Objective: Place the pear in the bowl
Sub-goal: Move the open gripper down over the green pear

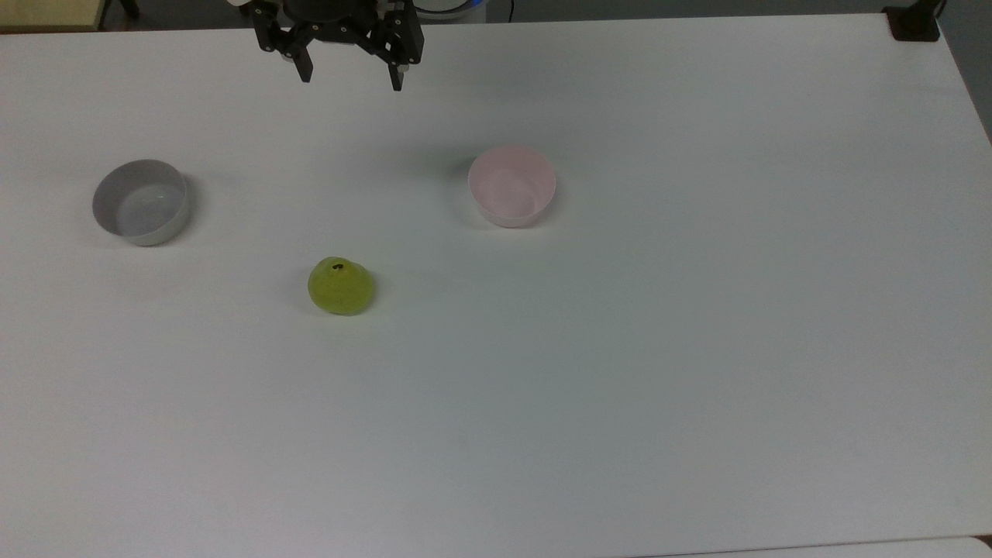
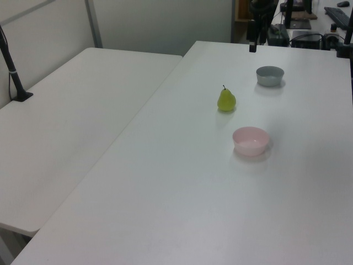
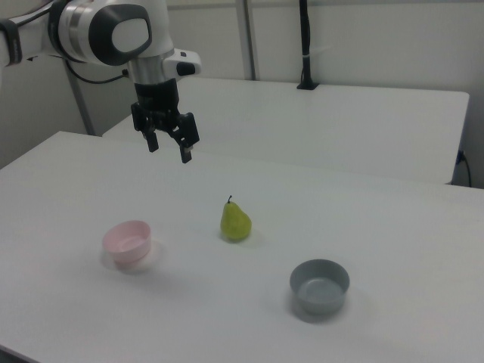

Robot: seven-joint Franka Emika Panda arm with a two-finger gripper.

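Two small round plastic bowls, pale pink (image 1: 512, 187) and grey (image 1: 141, 201), sit empty on the white table (image 1: 697, 349). Upright yellow-green pear (image 1: 341, 286) stands between them in the top view, nearer. Black two-finger gripper (image 1: 353, 76) hangs above, fingers apart, holding nothing.

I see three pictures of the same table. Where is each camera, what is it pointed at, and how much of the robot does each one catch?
Top view: above the table, looking steeply down; the open gripper hangs at the upper edge.
Left view: raised past one end, looking along the table; the pear stands upright beyond the pink bowl, the grey bowl farther still.
Right view: raised at the opposite side, looking across; the arm and gripper hang above the table.
All three share the pear and both bowls.
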